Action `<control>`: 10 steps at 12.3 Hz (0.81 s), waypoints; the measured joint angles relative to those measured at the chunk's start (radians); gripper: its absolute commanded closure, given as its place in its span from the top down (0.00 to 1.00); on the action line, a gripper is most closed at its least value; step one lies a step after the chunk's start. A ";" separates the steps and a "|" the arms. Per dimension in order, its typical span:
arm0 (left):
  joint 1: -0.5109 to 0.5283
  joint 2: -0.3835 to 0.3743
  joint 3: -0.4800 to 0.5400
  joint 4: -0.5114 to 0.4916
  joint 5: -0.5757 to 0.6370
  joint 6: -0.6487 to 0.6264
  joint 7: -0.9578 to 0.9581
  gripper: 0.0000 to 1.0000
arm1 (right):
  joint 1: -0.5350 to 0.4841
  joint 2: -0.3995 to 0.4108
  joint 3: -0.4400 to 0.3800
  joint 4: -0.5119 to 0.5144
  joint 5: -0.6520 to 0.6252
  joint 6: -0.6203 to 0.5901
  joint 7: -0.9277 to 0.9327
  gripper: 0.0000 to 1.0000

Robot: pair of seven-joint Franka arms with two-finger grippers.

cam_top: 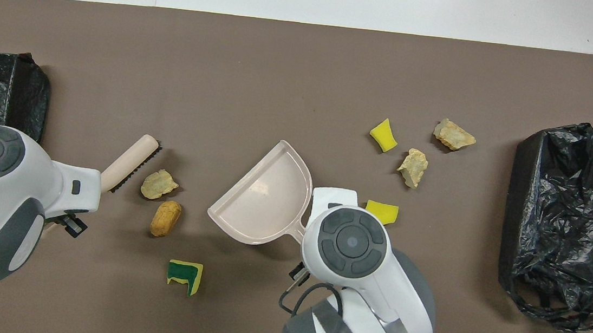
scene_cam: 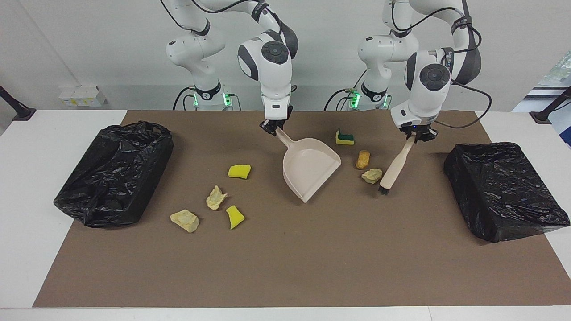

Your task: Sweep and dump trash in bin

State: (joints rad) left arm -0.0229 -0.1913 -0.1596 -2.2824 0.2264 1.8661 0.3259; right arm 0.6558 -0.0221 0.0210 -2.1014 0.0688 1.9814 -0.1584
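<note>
The trash lies loose on the brown mat (scene_cam: 285, 267) in two groups. Toward the left arm's end, a pale crumbly chunk (scene_cam: 372, 175) sits just beside the bristle end of the hand brush (scene_cam: 396, 166), with an orange-brown lump (scene_cam: 363, 159) a little nearer to the robots and a green-backed sponge piece (scene_cam: 344, 137) nearer still. Toward the right arm's end lie a yellow sponge piece (scene_cam: 239, 171), a second pale chunk (scene_cam: 216, 197), another yellow sponge wedge (scene_cam: 235, 216) and a third pale chunk (scene_cam: 184, 220), the last two farthest from the robots. The left gripper (scene_cam: 418, 136) has its fingers closed tight on the brush's handle tip, the brush held at a shallow slant with its bristles facing down over the mat. The right gripper (scene_cam: 273, 128) is clamped on the handle of the beige dustpan (scene_cam: 308, 171), which tilts with its open mouth lowest, over the middle of the mat between the two groups; the pan is empty. A black-lined bin (scene_cam: 502, 189) stands at the left arm's end and another black-lined bin (scene_cam: 113, 174) at the right arm's end, both partly on the white table (scene_cam: 26, 200). A pale wall runs along the robots' end.
</note>
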 measured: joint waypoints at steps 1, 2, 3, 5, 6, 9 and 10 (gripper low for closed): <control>-0.005 -0.006 -0.002 -0.002 -0.006 -0.004 -0.092 0.00 | 0.021 -0.029 0.001 -0.039 0.000 0.003 0.000 0.00; -0.008 -0.009 -0.001 -0.005 -0.020 -0.009 -0.149 0.00 | 0.040 -0.062 0.002 -0.081 0.000 0.006 0.000 0.00; -0.009 -0.011 -0.001 -0.011 -0.030 -0.015 -0.190 0.00 | 0.052 -0.098 0.002 -0.119 0.000 0.006 0.000 0.00; -0.009 -0.028 0.002 -0.052 -0.035 -0.017 -0.257 0.00 | 0.067 -0.183 0.003 -0.188 0.000 0.004 0.000 0.00; -0.009 -0.046 0.004 -0.088 -0.037 -0.016 -0.274 0.00 | 0.075 -0.221 0.003 -0.219 0.004 0.002 0.000 0.00; -0.009 -0.120 0.009 -0.187 -0.088 -0.015 -0.288 0.00 | 0.124 -0.285 0.004 -0.273 0.034 0.002 0.011 0.00; -0.009 -0.146 0.013 -0.215 -0.103 -0.015 -0.288 0.00 | 0.146 -0.293 0.004 -0.277 0.048 0.002 0.025 0.00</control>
State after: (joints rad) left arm -0.0317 -0.3369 -0.1470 -2.4976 0.1238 1.8515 0.0379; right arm 0.8018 -0.3152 0.0250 -2.3785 0.1165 1.9830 -0.1334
